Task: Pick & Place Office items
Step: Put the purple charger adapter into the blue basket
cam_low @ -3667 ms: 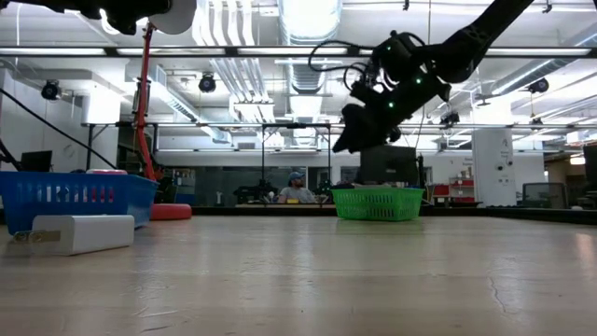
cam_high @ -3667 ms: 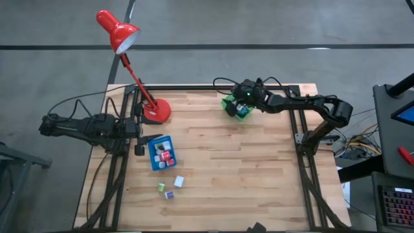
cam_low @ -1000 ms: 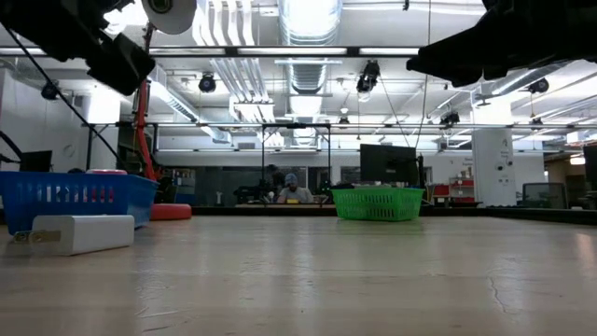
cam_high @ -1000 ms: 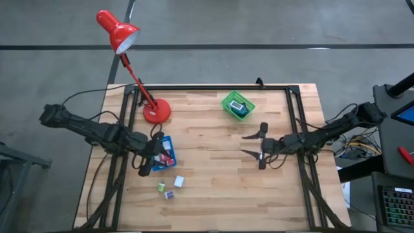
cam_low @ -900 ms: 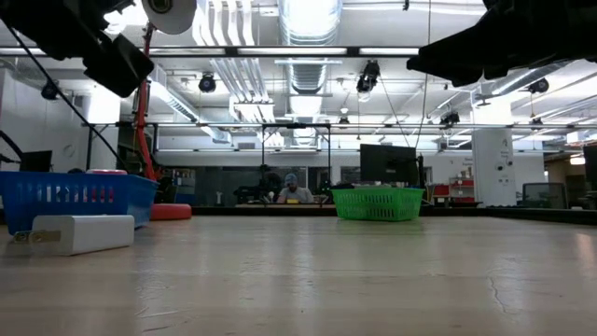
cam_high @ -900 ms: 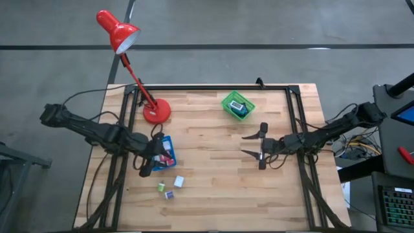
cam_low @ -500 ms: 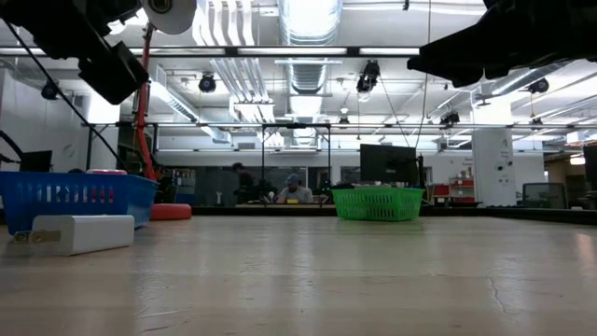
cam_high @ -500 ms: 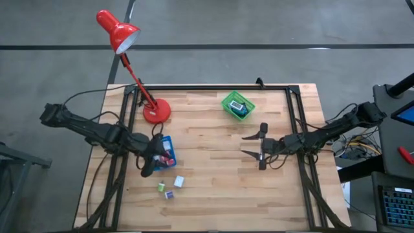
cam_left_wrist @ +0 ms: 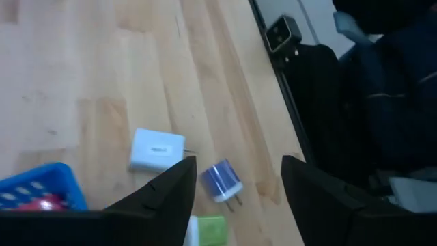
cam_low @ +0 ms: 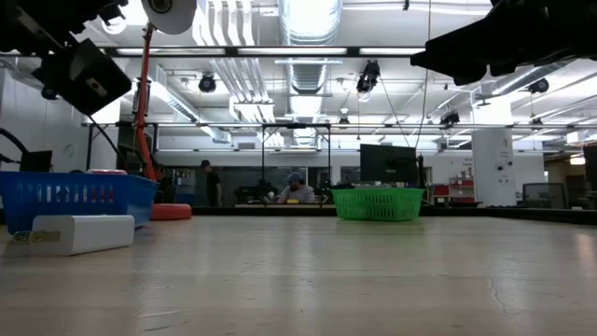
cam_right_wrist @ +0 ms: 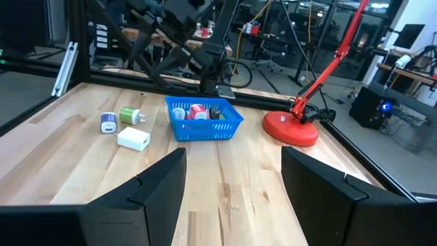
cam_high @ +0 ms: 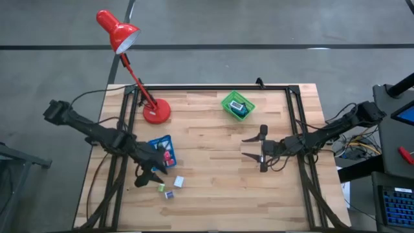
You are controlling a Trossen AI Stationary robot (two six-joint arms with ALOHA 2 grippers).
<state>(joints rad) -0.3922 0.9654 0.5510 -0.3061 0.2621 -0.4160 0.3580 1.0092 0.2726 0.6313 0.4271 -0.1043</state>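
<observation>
Three loose office items lie on the wood near the table's front left: a white block (cam_high: 179, 182), a green one (cam_high: 161, 188) and a purple-blue one (cam_high: 169, 194). The blue tray (cam_high: 157, 143) behind them holds red and other pieces. My left gripper (cam_high: 149, 175) hovers open beside the tray's near corner. In its wrist view the white block (cam_left_wrist: 157, 149), the purple-blue piece (cam_left_wrist: 222, 182) and the green one (cam_left_wrist: 212, 229) lie just ahead of the fingers. My right gripper (cam_high: 253, 147) waits open above mid-table, right of centre.
A green basket (cam_high: 238, 105) with a piece inside stands at the far centre. The red desk lamp's base (cam_high: 156, 111) sits at the far left, its arm reaching out beyond the table. Bare wood lies between the two grippers.
My left gripper has gone from over the blue tray toward the table's near edge and down, toward the three loose pieces. It has rolled and tipped, and its fingers now stand wider apart. My right gripper has gone from the green basket to above mid-table, right of centre, and a little up.
</observation>
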